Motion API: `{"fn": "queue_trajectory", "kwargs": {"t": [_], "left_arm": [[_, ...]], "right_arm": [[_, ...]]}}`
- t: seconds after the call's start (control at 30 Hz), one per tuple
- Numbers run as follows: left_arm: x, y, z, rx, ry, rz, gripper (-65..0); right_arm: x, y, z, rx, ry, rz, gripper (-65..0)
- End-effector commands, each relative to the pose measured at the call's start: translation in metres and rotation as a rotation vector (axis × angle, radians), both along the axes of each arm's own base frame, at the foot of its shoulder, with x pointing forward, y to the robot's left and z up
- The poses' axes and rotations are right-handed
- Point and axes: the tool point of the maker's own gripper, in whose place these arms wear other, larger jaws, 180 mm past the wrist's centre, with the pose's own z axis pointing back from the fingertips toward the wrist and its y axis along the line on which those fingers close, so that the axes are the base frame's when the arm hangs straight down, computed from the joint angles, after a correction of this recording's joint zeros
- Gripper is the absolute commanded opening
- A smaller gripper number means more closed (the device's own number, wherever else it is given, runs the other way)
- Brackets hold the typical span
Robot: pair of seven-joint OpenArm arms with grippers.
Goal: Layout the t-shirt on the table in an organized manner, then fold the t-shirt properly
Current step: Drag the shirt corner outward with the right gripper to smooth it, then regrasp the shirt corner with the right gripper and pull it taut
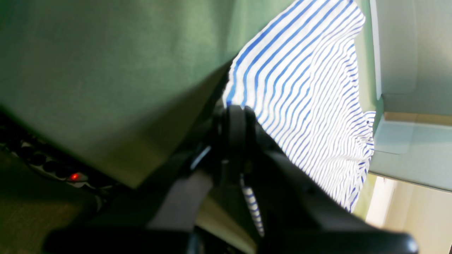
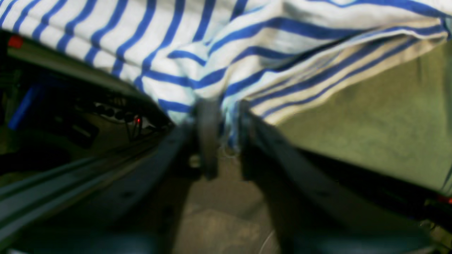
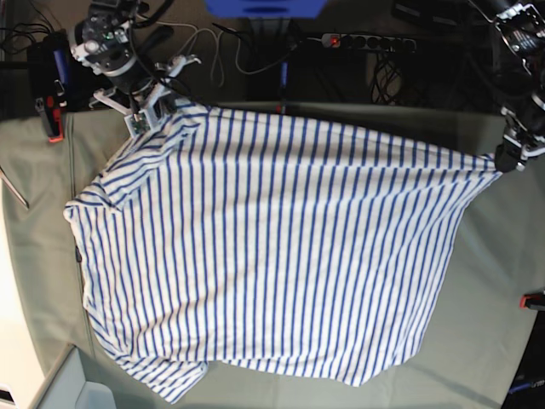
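Now, stage: layout not finished, folding not begun.
Shirt (image 3: 264,247): spread over the table (image 3: 502,281), long axis left to right, far edge lifted between both arms.
Left gripper (image 3: 509,158): clamped on the shirt's far-right corner.
Right gripper (image 3: 152,115): at the far-left corner, cloth between its jaws; firm clamp or not, I cannot tell.
Nearer arm: each to its own corner.
Containers: none visible.

Left gripper (image 3: 502,158): jaws clamped, arm stretched to the far edge.
Right gripper (image 3: 156,112): jaws narrowly parted, far corner.
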Motion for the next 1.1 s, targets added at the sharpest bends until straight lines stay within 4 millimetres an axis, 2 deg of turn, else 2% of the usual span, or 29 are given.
{"fn": "queue_trajectory", "kwargs": {"t": [0.0,0.1,0.2,0.3,0.4,0.47,0.77,0.9,1.07], "left_arm": [[0.005,0.009,0.014,0.030,-0.037,0.004,-64.9],[0.005,0.009,0.014,0.032,-0.037,0.002,-64.9],[0.006,0.009,0.014,0.031,-0.038,0.002,-64.9],[0.006,0.009,0.014,0.029,-0.041,0.002,-64.9],[0.006,0.009,0.014,0.030,-0.039,0.002,-64.9],[0.005,0.009,0.014,0.032,-0.037,0.002,-64.9],[0.006,0.009,0.014,0.031,-0.038,0.002,-64.9],[0.006,0.009,0.014,0.031,-0.038,0.002,-64.9],[0.005,0.009,0.014,0.032,-0.037,0.002,-64.9]], "right_arm": [[0.002,0.000,0.006,0.008,-0.028,-0.011,-46.2],[-0.009,-0.001,0.004,0.006,-0.007,-0.011,-35.2],[-0.007,-0.008,0.013,-0.008,-0.031,-0.024,-33.9],[-0.002,-0.043,0.028,-0.027,-0.081,-0.133,-34.2],[0.018,-0.071,0.043,-0.048,-0.154,-0.216,-34.1],[0.032,-0.078,0.047,-0.047,-0.187,-0.238,-34.0],[0.091,-0.112,0.035,-0.053,-0.218,-0.216,-33.9],[0.107,-0.125,0.034,-0.061,-0.221,-0.209,-33.9],[0.119,-0.131,0.038,-0.063,-0.238,-0.209,-34.0]]}}
